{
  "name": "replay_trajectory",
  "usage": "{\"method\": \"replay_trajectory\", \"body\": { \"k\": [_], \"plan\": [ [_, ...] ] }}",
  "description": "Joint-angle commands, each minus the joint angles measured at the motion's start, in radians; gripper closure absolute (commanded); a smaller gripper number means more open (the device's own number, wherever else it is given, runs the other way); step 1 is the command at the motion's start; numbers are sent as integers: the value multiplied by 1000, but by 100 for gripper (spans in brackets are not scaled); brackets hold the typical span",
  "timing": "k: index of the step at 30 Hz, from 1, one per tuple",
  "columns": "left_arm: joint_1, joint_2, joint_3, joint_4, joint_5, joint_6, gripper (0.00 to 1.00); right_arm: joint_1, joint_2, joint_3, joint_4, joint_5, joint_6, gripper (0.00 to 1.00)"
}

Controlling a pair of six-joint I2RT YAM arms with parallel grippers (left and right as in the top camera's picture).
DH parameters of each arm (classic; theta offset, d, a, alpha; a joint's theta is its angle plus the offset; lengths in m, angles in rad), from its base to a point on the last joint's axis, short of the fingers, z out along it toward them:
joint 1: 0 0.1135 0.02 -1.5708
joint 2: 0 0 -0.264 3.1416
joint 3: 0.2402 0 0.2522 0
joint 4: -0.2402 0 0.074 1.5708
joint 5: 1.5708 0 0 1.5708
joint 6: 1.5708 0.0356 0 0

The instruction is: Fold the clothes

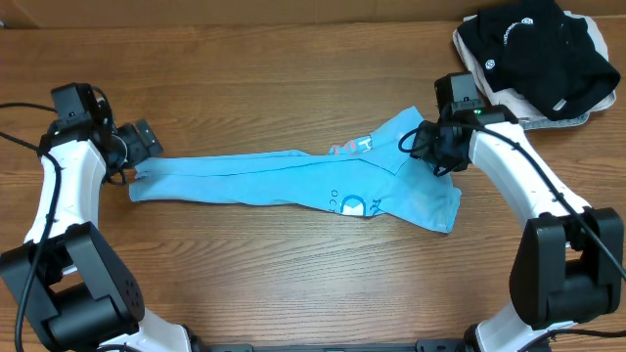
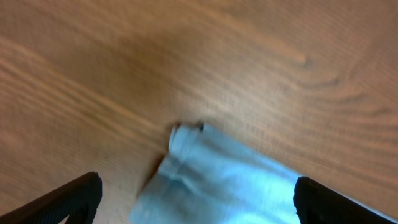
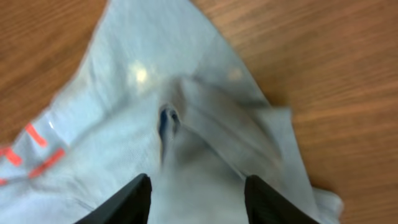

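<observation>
Barely begun: T-shirt [image 1: 284, 181] bunched lengthwise on surface [image 1: 293, 284]; left fingers [image 2: 68, 199] spread at 9 o'clock, right fingers [image 3: 124, 202] at 3, grip unclear.

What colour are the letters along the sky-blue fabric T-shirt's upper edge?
Orange-red letters; the right wrist view shows them best.

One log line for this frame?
T-shirt: stretched out long, rumpled | left gripper: open, at its left end | right gripper: open, over bunched right end
</observation>
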Motion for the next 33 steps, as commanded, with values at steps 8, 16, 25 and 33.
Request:
{"method": "replay_trajectory", "body": {
  "k": [8, 16, 25, 33],
  "plan": [
    [-5, 9, 31, -152, 1, 79, 0, -3, -21, 213, -220, -78, -50, 45],
    [-1, 96, 17, -100, -9, 109, 0, 0, -21, 211, -229, -85, -49, 45],
    [-1, 198, 17, -85, 91, 211, 1, 1, -21, 211, -231, -84, -49, 44],
    [-13, 199, 9, -92, 100, 209, 32, 1, -21, 211, -228, -84, -49, 44]
  ]
}}
